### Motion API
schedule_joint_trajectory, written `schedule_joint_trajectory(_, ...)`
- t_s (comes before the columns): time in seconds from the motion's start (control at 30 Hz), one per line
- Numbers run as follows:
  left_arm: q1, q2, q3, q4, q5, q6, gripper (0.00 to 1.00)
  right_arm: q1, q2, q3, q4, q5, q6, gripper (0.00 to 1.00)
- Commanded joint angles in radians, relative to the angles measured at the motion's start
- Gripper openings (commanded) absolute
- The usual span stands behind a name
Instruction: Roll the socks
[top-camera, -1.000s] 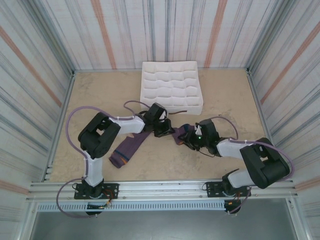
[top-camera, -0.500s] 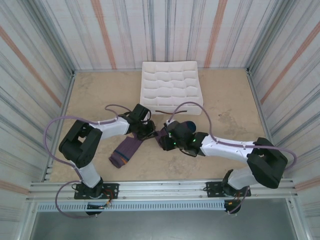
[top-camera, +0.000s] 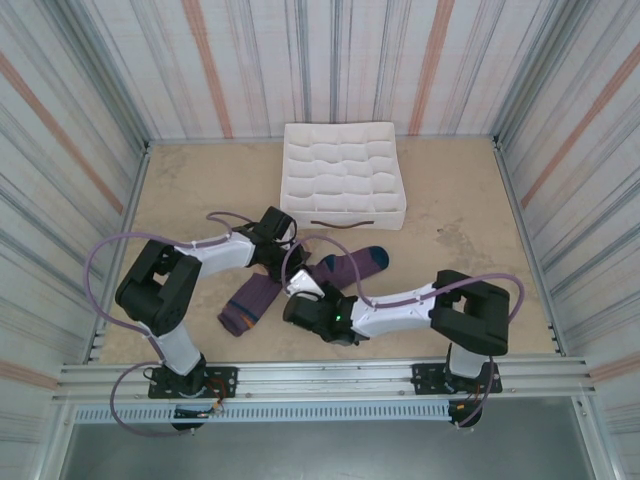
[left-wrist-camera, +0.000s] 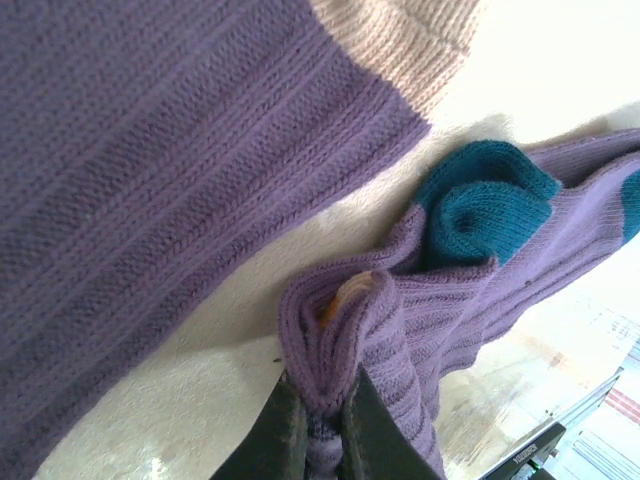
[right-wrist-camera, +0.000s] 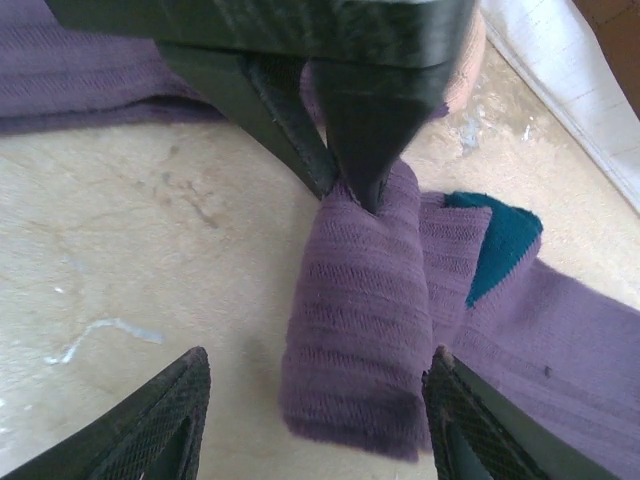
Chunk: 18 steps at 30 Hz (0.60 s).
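Note:
Two purple socks lie on the table. One sock (top-camera: 250, 303) lies flat by the left arm; it shows large in the left wrist view (left-wrist-camera: 150, 150) with a pale orange cuff. The second sock (top-camera: 350, 266) stretches right, ending in a teal tip (top-camera: 376, 257). Its near end is folded into a thick wad (right-wrist-camera: 360, 340), and my left gripper (left-wrist-camera: 325, 392) is shut on that wad (left-wrist-camera: 335, 320), beside a teal heel patch (left-wrist-camera: 480, 205). My right gripper (right-wrist-camera: 318, 365) stands open, one finger on each side of the wad, just under the left gripper (right-wrist-camera: 350, 130) (top-camera: 288, 260).
A white fabric box with grid compartments (top-camera: 344, 175) stands at the back centre; its edge (right-wrist-camera: 560, 70) shows at the top right of the right wrist view. Striped walls close in the tan table (top-camera: 460, 220) on three sides. The right arm (top-camera: 400, 300) lies low across the front.
My right gripper has opened wider and swung left along the sock to the folded end. The left gripper has drawn that end a little left. The sock's teal tip now lies uncovered.

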<state>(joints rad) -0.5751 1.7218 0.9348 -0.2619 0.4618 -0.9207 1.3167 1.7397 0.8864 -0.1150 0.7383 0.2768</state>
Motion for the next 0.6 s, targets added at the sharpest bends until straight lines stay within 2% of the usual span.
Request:
schedule_joint_trajectory(0.0, 0.005, -0.028, 0.006, -0.046, 0.02, 0.017, 0.0, 0.014, 0.064, 0.033, 0.015, 0.115, -0.085, 0.59)
schedule_joint_trajectory(0.17, 0.007, -0.036, -0.004, -0.044, 0.018, 0.016, 0.0, 0.006, 0.13, 0.069, 0.005, 0.156, -0.089, 0.56)
schedule_joint_trajectory(0.23, 0.007, -0.037, -0.005, -0.045, 0.02, 0.015, 0.0, 0.003, 0.148, 0.082, -0.014, 0.164, -0.08, 0.51)
schedule_joint_trajectory(0.4, 0.013, -0.047, -0.007, -0.041, 0.022, 0.024, 0.01, 0.0, 0.17, 0.094, -0.037, 0.168, -0.072, 0.28)
schedule_joint_trajectory(0.5, 0.022, -0.069, -0.014, -0.037, 0.023, 0.037, 0.13, -0.009, 0.16, 0.088, -0.041, 0.144, -0.068, 0.05)
schedule_joint_trajectory(0.53, 0.031, -0.079, -0.019, -0.035, 0.027, 0.041, 0.19, -0.015, 0.154, 0.085, -0.041, 0.134, -0.065, 0.0)
schedule_joint_trajectory(0.57, 0.037, -0.088, -0.023, -0.036, 0.03, 0.046, 0.24, -0.019, 0.148, 0.081, -0.041, 0.132, -0.06, 0.0)
